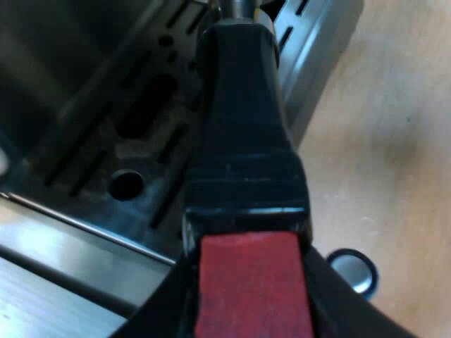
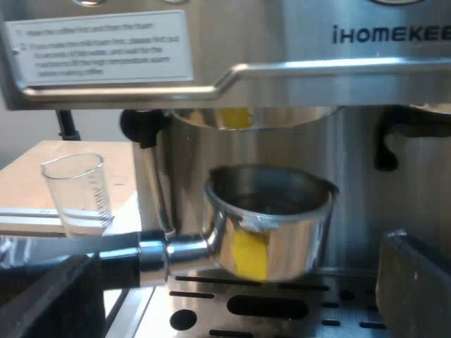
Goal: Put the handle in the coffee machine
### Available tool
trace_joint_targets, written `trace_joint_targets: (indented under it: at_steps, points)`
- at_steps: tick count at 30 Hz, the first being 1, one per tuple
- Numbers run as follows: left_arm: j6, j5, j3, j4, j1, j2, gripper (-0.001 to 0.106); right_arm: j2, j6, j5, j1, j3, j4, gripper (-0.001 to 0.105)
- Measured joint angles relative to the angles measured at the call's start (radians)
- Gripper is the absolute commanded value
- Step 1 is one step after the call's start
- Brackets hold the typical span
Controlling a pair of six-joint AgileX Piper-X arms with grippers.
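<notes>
My left fingers point(image 1: 338, 313) are clamped on the holder point(image 2: 271, 225), one on each side of the red end point(image 1: 254, 289) of its dark handle point(image 1: 243, 120). The handle runs away from my wrist, out over the black slotted drip tray point(image 1: 134, 134) of the espresso machine point(image 2: 296, 49).

From my right wrist I see the holder's metal basket held level at the machine's front, above the drip tray and just under the round brew head point(image 2: 246, 116). There is a clear gap between the basket's rim and the head, so the holder is not seated in the machine. A yellow sticker shows on the basket's side. The handle leads away from the basket, passing above one of my right fingers point(image 2: 49, 299).

My right fingers are spread wide with nothing between them, low at the machine's front on either side of the basket.

The steam wand point(image 2: 151, 186) hangs down beside the brew head, close to the basket. A clear measuring glass point(image 2: 77, 193) stands upright near the drip tray's side edge. A small round blue-rimmed thing point(image 1: 352, 271) lies on the wooden surface point(image 1: 394, 141) beside the machine's base; I cannot tell what it is.
</notes>
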Motion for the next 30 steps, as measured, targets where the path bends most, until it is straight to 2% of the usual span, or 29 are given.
trace_joint_targets:
  at_steps: [4, 11, 20, 28, 30]
  points:
    - [-0.001, 0.007, 0.0, -0.045, 0.009, 0.0, 0.0, 0.0, 0.028, 0.0, -0.007, 0.0, 0.0, 0.079]
    - [-0.005, 0.035, -0.003, -0.09, 0.07, 0.0, 0.0, 0.0, 0.036, -0.002, -0.006, 0.0, 0.0, 0.079]
    - [-0.005, 0.049, -0.007, -0.091, 0.04, 0.002, 0.0, 0.0, 0.039, -0.019, -0.007, 0.0, -0.001, 0.079]
    - [-0.158, 0.04, -0.002, -0.198, 0.039, 0.005, 0.0, 0.0, 0.04, -0.045, -0.007, 0.0, -0.004, 0.079]
    - [-0.171, 0.04, -0.002, -0.204, 0.039, 0.005, 0.0, 0.0, 0.04, -0.045, -0.007, 0.0, -0.004, 0.079]
